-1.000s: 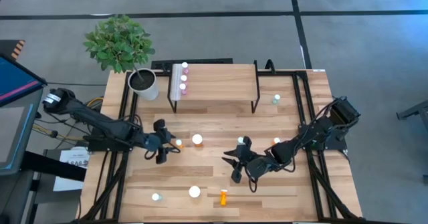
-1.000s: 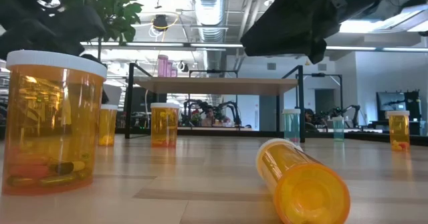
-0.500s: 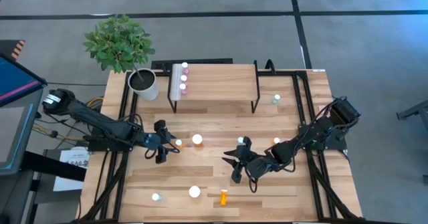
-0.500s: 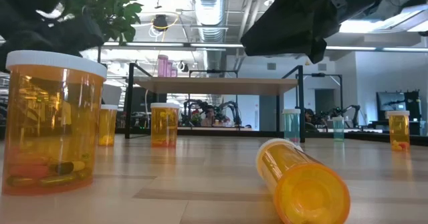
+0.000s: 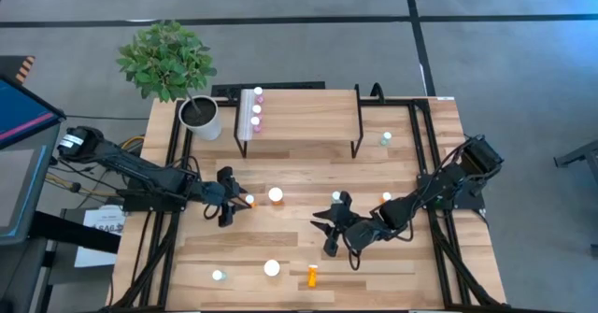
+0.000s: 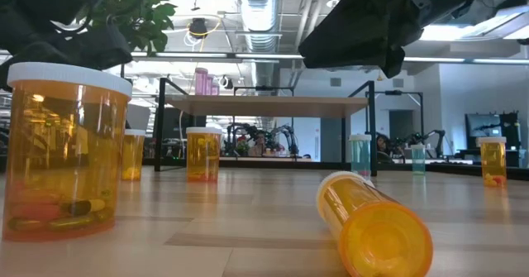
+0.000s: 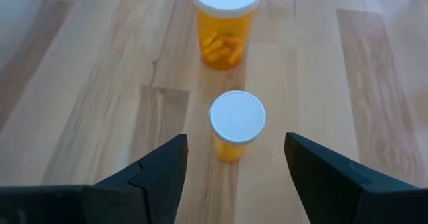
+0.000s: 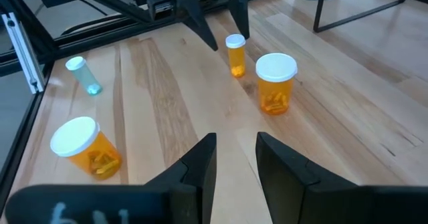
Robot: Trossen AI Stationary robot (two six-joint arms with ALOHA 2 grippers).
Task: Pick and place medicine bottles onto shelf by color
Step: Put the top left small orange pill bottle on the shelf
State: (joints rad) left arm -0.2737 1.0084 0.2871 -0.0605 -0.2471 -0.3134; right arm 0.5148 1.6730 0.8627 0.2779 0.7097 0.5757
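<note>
STEP: approach to grasp | left gripper (image 5: 227,197) wide, empty, left-centre of frame | small orange bottle (image 7: 236,124) upright on tabletop (image 5: 308,243) between its fingers | right gripper (image 5: 332,226) narrow, empty, waiting centre | NEXT: you lower, close, carry to shelf (image 5: 308,117) at upper centre.

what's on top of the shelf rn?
Three pink bottles in a row along the left end of the shelf. The rest of its top is bare wood. Underneath is hidden from above.

A leafy green plant (image 5: 168,59) in a white pot (image 5: 201,117) stands at the table's (image 5: 308,248) corner.
</note>
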